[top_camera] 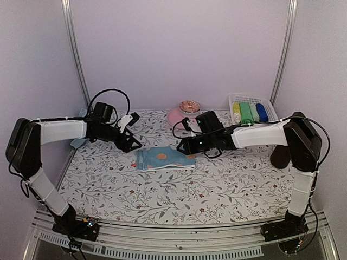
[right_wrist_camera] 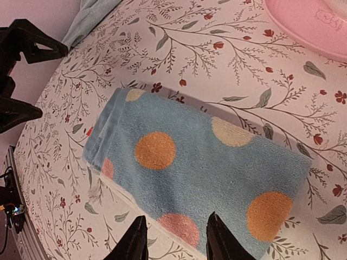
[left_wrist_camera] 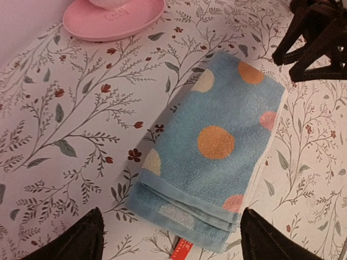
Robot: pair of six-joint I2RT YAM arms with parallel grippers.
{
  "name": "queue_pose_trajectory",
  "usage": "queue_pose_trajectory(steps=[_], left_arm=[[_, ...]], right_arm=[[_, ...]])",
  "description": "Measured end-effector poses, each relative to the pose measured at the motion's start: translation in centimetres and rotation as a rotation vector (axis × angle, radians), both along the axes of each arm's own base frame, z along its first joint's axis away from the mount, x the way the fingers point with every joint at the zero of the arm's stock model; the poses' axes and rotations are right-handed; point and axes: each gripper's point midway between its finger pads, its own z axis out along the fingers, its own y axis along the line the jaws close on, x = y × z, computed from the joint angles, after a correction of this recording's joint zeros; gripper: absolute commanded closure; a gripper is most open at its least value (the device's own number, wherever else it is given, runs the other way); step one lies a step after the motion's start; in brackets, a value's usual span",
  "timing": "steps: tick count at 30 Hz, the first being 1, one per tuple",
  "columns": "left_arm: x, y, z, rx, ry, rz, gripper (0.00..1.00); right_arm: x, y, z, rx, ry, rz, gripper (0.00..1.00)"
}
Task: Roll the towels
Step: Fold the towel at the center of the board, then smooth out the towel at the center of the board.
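Standing wide open, your left gripper (left_wrist_camera: pixel 171 216) straddles one short end of the folded, dotted blue towel (left_wrist_camera: pixel 217 146). Your right gripper (right_wrist_camera: pixel 177 218), jaws partly apart and empty, hovers by the other end. The towel lies flat on the flowered table (top_camera: pixel 227 184), apparently laid out for rolling.

We find the folded towel (top_camera: pixel 164 160) lying flat near the middle of the desk (top_camera: pixel 108 189). The left gripper (top_camera: pixel 135 145) is just beside its left end and the right gripper (top_camera: pixel 183 147) over its right rear corner, so the two face each other across it. Behind the towel stands the plate (top_camera: pixel 174 117), with a small bowl (top_camera: pixel 189 105) on it. At the rear right, a basket (top_camera: pixel 255 99) holds four rolled towels (top_camera: pixel 249 112) side by side. A loose towel (right_wrist_camera: pixel 92 16) lies at the desk's left edge, behind the left arm.
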Motion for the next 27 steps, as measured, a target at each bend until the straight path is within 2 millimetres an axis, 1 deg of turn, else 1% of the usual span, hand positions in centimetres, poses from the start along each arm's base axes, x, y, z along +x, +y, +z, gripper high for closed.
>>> queue_pose_trajectory(steps=[2,4,6,9,14,19,23,27], left_arm=[[-0.1,-0.8,-1.5,-0.026,0.092,-0.015,0.17],[-0.2,-1.5,-2.8,-0.054,0.179,-0.024,0.22],[-0.2,-2.1,-3.7,-0.079,0.245,-0.028,0.26],[-0.1,-2.7,-4.7,-0.108,0.326,-0.02,0.28],[-0.5,-2.7,-6.1,-0.114,0.414,0.018,0.3],[-0.7,-2.5,-6.4,-0.112,0.447,0.048,0.31],[-0.8,-2.3,-7.1,-0.103,0.471,0.064,0.32],[-1.4,-2.2,-8.5,-0.091,0.522,0.075,0.32]], right_arm=[[0.2,-0.8,0.0,-0.009,-0.01,-0.022,0.63],[0.1,-1.1,-0.2,-0.016,-0.014,-0.032,0.63],[0.1,-1.3,-0.6,-0.024,-0.013,-0.037,0.63],[-0.1,-1.7,-1.2,-0.038,-0.007,-0.043,0.64],[-0.1,-2.0,-1.7,-0.053,-0.006,-0.053,0.64],[0.0,-2.2,-1.6,-0.06,-0.017,-0.063,0.64],[-0.3,-2.8,-2.2,-0.076,-0.015,-0.067,0.64],[-0.3,-3.0,-2.4,-0.083,-0.015,-0.073,0.64]])
